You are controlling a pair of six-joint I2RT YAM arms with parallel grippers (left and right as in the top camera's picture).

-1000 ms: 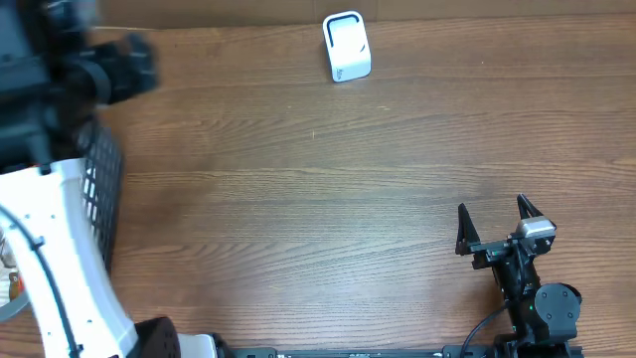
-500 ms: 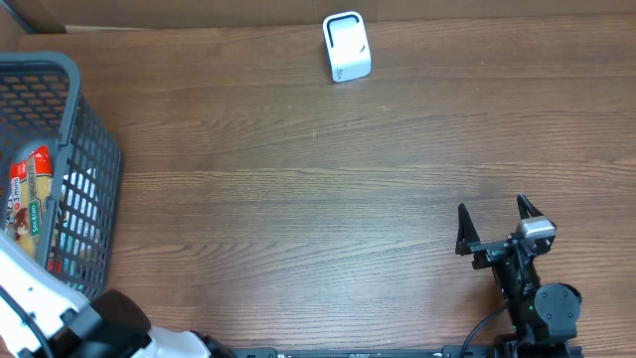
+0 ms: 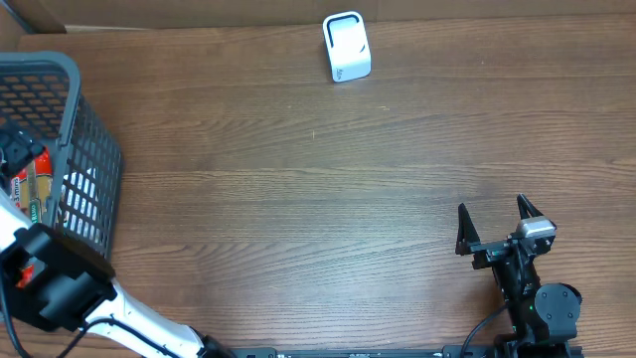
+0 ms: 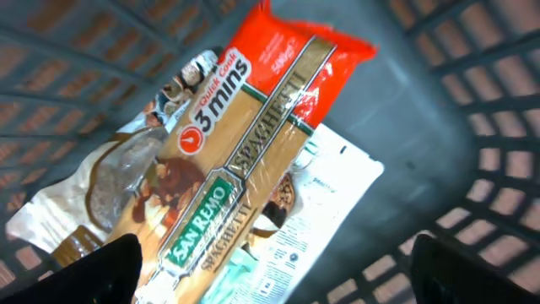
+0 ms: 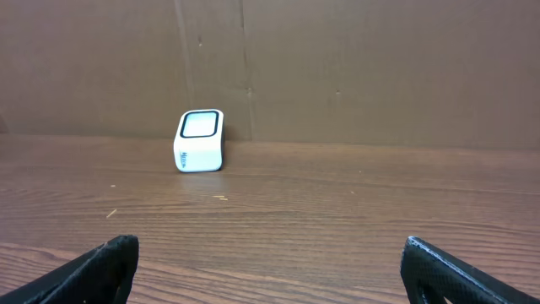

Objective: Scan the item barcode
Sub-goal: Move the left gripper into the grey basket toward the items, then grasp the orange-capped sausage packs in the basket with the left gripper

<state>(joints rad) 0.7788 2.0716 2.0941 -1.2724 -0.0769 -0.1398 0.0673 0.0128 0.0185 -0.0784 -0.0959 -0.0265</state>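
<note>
Overhead: a grey basket (image 3: pixel 89 149) sits at the left edge of the table (image 3: pixel 298 199) with the spaghetti pack (image 3: pixel 33 184) inside. The scanner (image 3: pixel 346 46) stands far centre. The right gripper (image 3: pixel 500 227), near right, is spread wide and empty.

Left wrist: the left gripper (image 4: pixel 274 257) hangs wide over the pack, holding nothing.

Right wrist: the scanner stands far left, and the jaws are wide apart.

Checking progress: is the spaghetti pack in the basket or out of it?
In the basket. The spaghetti pack lies on other packets, with the basket's mesh walls around it.
</note>
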